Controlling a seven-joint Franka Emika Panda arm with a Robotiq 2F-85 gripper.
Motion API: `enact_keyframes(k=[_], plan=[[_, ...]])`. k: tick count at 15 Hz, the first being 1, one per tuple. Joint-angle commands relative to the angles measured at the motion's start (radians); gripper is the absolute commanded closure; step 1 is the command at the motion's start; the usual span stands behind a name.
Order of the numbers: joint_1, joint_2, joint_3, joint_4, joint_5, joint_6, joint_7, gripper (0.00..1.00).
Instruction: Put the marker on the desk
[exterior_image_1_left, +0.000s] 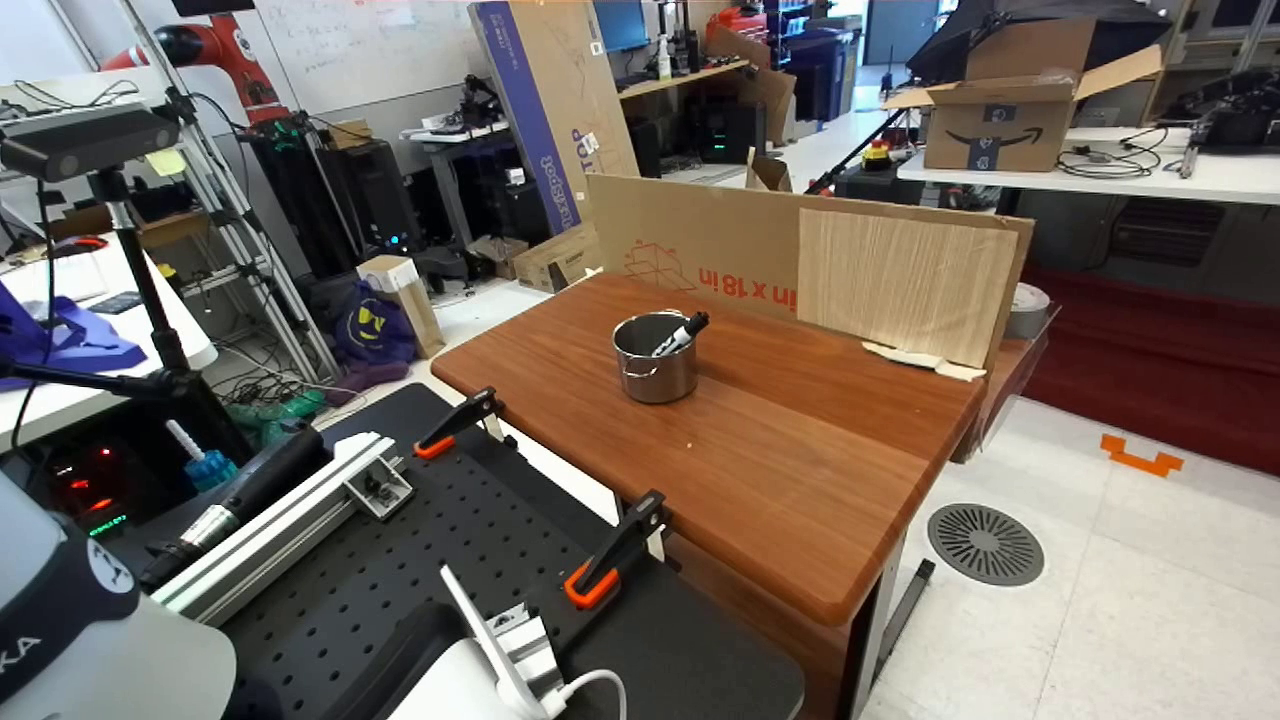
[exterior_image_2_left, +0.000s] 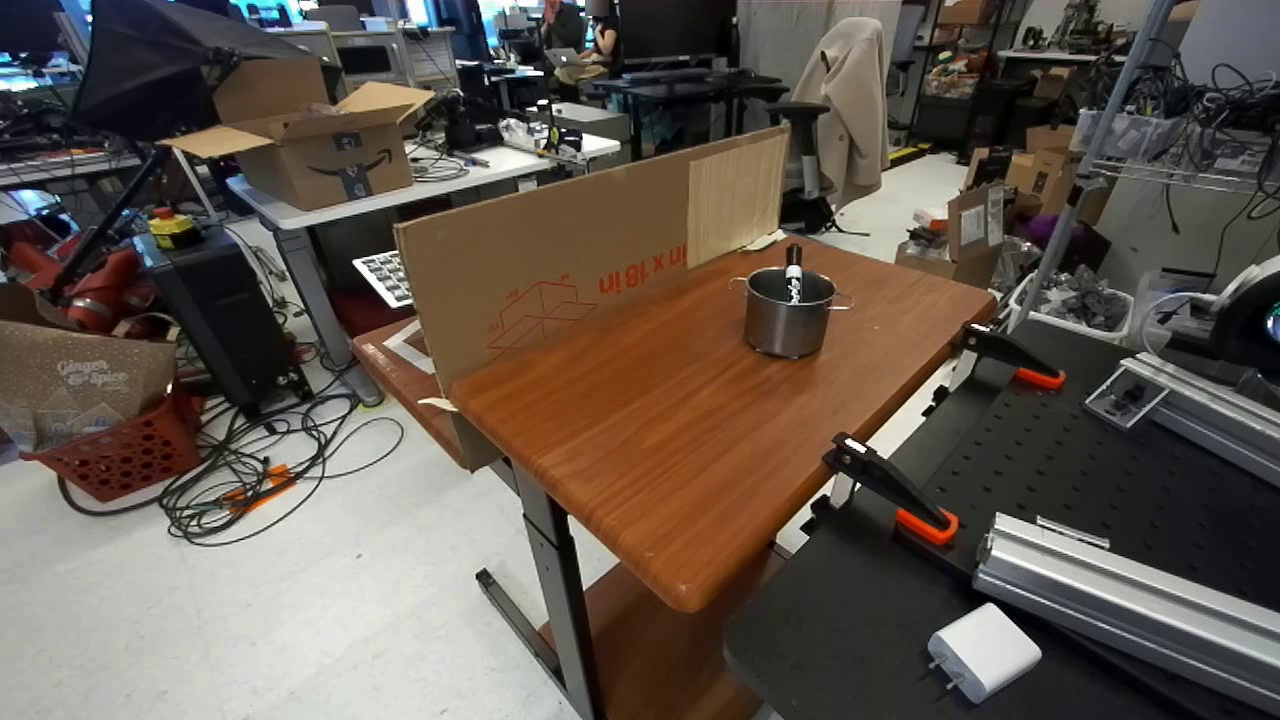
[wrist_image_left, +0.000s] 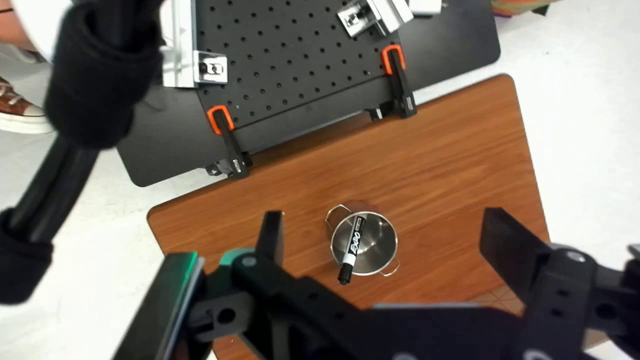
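Well inside the table (exterior_image_1_left: 800, 470) edges, one pot (exterior_image_1_left: 652, 378) is holding one marker (wrist_image_left: 352, 250). The tool (wrist_image_left: 383, 232) is standing wide apart

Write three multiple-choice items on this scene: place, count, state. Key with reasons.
1. Where is the marker?
A) flat on the desk
B) in the metal pot
C) on the floor

2. How many orange-ended clamps show in the wrist view?
A) two
B) four
C) five

3. How does the gripper stand?
A) shut on the marker
B) shut, empty
C) open

1 B: it leans inside, black cap sticking out.
2 A: one appears left, one right.
3 C: its fingers stand wide apart.
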Motion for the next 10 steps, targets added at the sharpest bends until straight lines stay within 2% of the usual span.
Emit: enact_keyframes(k=[1, 5, 10], plan=[[-0.026, 0.158, -0.014, 0.056, 0.13, 0.115, 0.076, 0.0], [-0.032, 0.351, -0.015, 0.112, 0.245, 0.288, 0.159, 0.0], [-0.025, 0.518, -0.004, 0.148, 0.314, 0.493, 0.253, 0.0]])
